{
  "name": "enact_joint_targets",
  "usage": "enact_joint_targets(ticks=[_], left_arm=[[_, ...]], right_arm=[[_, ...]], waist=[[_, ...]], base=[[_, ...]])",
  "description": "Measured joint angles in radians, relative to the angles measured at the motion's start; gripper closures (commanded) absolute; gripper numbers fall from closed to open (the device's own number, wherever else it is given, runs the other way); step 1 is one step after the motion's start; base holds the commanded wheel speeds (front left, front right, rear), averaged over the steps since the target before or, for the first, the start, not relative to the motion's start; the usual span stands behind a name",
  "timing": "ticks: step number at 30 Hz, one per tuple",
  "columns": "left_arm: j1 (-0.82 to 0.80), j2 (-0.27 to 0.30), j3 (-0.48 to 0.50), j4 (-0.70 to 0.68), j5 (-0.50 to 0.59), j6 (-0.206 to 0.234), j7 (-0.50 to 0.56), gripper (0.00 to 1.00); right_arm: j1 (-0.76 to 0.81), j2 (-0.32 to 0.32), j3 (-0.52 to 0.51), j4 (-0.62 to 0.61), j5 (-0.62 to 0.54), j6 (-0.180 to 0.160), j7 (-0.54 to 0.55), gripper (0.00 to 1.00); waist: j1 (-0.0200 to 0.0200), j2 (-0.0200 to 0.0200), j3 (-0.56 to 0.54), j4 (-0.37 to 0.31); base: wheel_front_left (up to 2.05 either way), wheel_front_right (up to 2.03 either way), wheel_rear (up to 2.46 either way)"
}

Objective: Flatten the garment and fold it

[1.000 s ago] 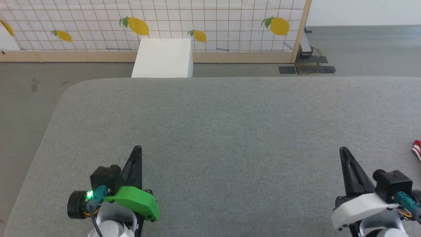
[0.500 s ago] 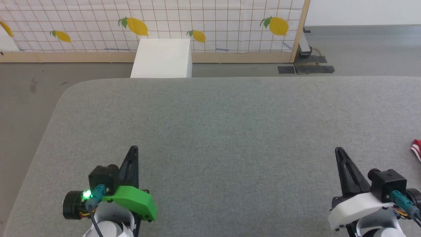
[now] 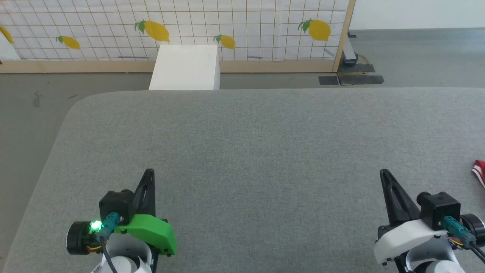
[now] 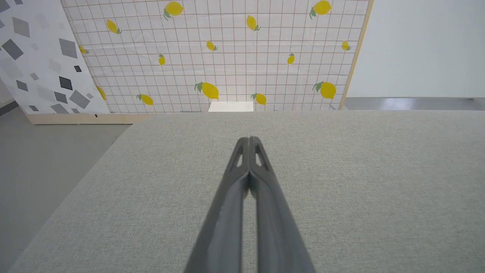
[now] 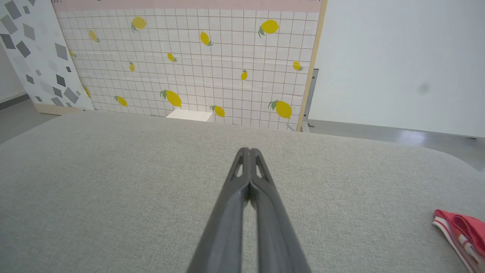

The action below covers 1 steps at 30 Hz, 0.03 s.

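Only a corner of the red garment (image 3: pixel 479 171) with red-and-white striped trim shows at the right edge of the head view; the right wrist view has it at the lower right (image 5: pixel 462 231), on the grey padded table (image 3: pixel 265 144). My left gripper (image 3: pixel 150 172) hovers low over the table's near left, fingers pressed together and empty (image 4: pixel 249 141). My right gripper (image 3: pixel 383 172) sits at the near right, also shut and empty (image 5: pixel 249 151), well left of the garment.
A white box (image 3: pixel 185 68) stands on the floor beyond the table's far edge, before a lemon-patterned screen (image 3: pixel 242 26) with a wooden frame. The table's rounded left corner (image 3: pixel 79 106) drops to grey floor.
The whole head view has drifted slightly, so the camera has moved. Both grippers sit a little further left in it. Both remain shut.
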Motion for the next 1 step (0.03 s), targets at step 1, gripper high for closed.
enact_joint_targets(ticks=[1], left_arm=[[0.0, 0.0, 0.002, -0.003, 0.0, 0.0, 0.001, 1.0]], right_arm=[[0.0, 0.0, 0.001, 0.0, 0.0, 0.0, 0.003, 1.0]], waist=[[0.0, 0.0, 0.0, 0.0]], base=[[0.0, 0.0, 0.0]])
